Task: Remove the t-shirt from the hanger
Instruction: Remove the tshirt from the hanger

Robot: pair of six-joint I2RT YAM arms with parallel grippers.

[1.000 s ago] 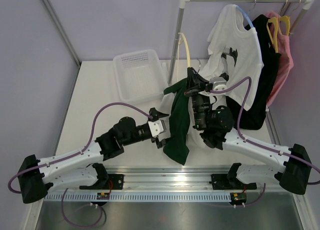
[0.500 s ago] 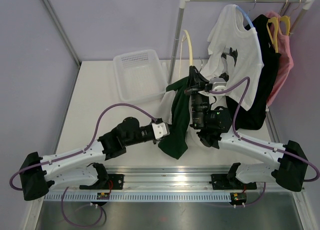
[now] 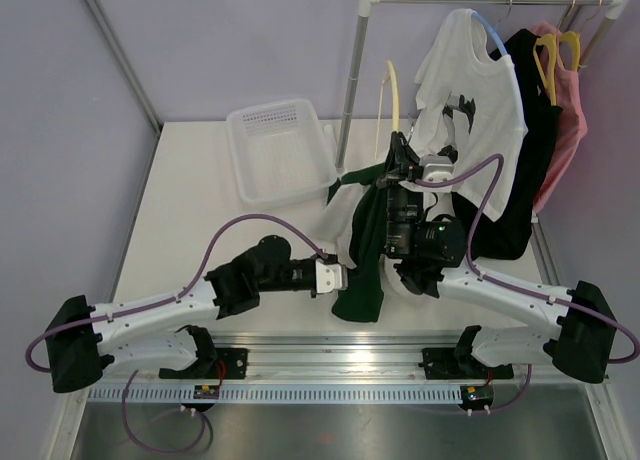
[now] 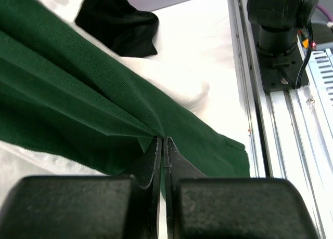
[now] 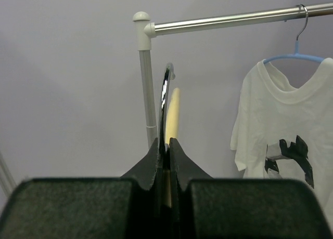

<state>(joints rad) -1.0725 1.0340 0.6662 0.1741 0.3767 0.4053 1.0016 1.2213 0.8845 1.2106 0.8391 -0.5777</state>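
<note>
A dark green t-shirt hangs from a cream hanger in mid-table. My right gripper is shut on the hanger near its metal hook and holds it up; in the right wrist view the cream hanger rises from between the closed fingertips of the right gripper. My left gripper is shut on the lower edge of the shirt. The left wrist view shows the green t-shirt pinched into folds at the left gripper.
A white basket stands at the back left. The clothes rack at the back right carries a white t-shirt, a black garment and a pink one. White cloth lies under the green shirt. The metal rail runs along the near edge.
My left gripper moved right to the green t-shirt's lower edge and closed on it. The right gripper shifted slightly, and the hanger now points more upright.
</note>
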